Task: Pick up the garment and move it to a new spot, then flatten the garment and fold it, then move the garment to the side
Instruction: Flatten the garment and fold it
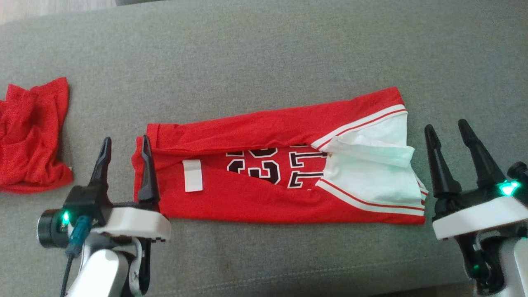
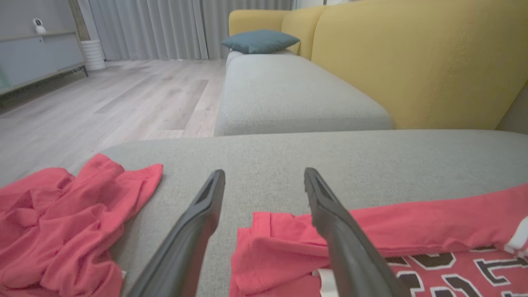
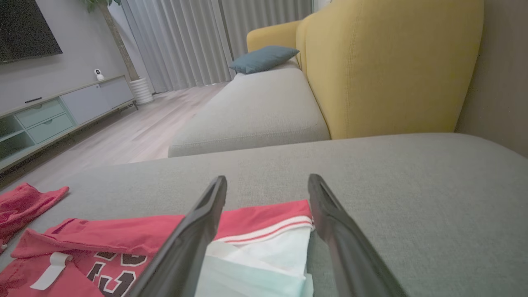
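Grey sofa cushion (image 1: 264, 49) underneath everything. Lying folded into a long strip at its middle: garment (image 1: 247, 198), white panels toward the right end. Straddling the left edge, left gripper (image 1: 126, 140), jaws apart; just beside the right end, right gripper (image 1: 446, 126), jaws apart. Farther left, crumpled red cloth (image 1: 33, 136).

Ends in a left tool (image 1: 126, 139) and right tool (image 1: 446, 125) of tapered black fingers (image 1: 147, 173); wears white wrist shells (image 1: 136, 222), glows green, trails a blue-plugged cable (image 1: 78, 237).
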